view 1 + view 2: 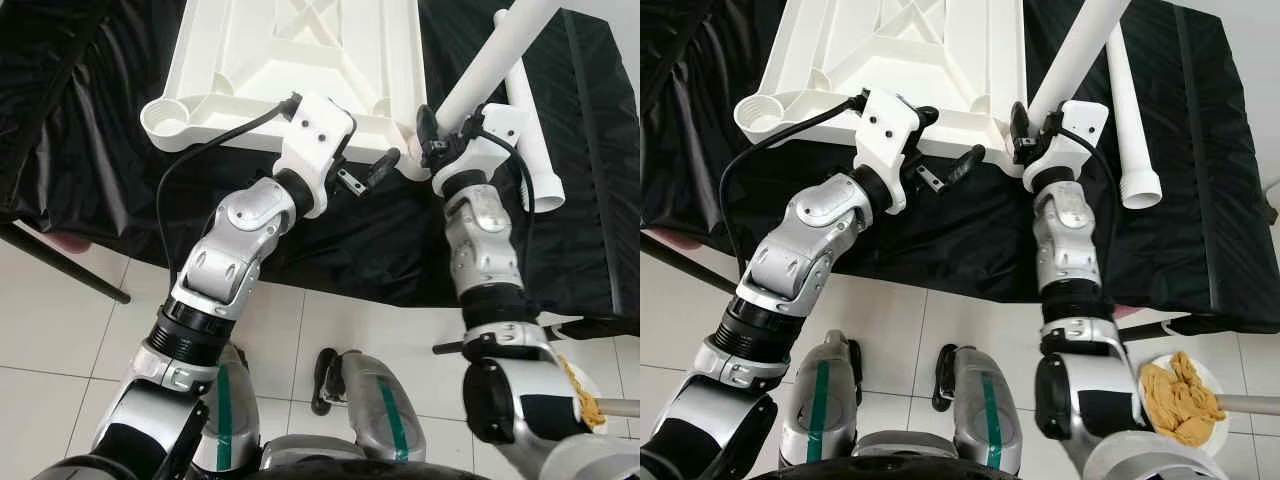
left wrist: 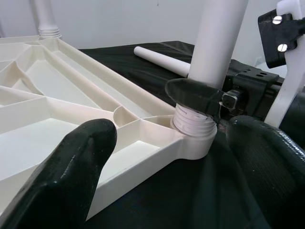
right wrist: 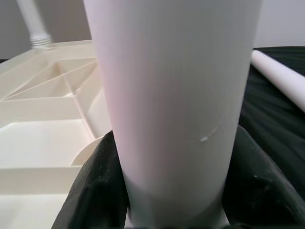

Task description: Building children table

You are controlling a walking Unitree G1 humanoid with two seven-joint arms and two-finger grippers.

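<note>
A white plastic table top lies upside down on a black cloth. A white table leg stands tilted in the near right corner socket, its threaded end partly in. My right gripper is shut on this leg just above the socket, with fingers on either side of the tube. My left gripper is open at the table top's near edge, beside that corner, holding nothing. Its fingertips straddle the rim.
A loose leg lies on the cloth to the right. Another leg stands in a far corner. The near left socket is open. A plate of yellow-brown cloth sits low right. Tiled floor lies below.
</note>
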